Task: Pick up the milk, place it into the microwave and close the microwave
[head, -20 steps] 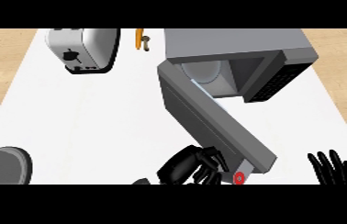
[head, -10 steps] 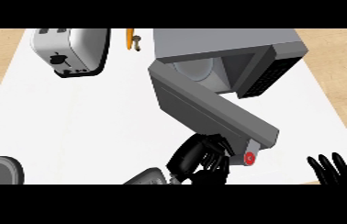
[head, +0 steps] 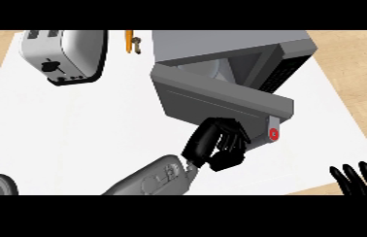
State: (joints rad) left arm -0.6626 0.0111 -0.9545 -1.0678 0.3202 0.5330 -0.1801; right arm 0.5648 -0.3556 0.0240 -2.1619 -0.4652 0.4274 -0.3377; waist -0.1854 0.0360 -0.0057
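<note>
Black left hand (head: 215, 146), fingers (head: 233, 134) curled, presses our microwave door (head: 215, 93); milk not visible to us. Right hand (head: 350, 178) rests open at the surface (head: 93, 129) edge.

A smooth, matt white top is seen on the counter (head: 86, 134), with a pale wood-like surface shown beyond its edge at three o'clock. The microwave (head: 237, 51) and its door (head: 215, 93) are finished in matt grey, like painted metal, while the toaster (head: 64, 54) at ten o'clock is given a brighter, silvery metallic sheen with black trim. The left hand (head: 215, 143) is rendered in glossy black plastic, and its forearm (head: 154, 177) in smooth grey.
</note>
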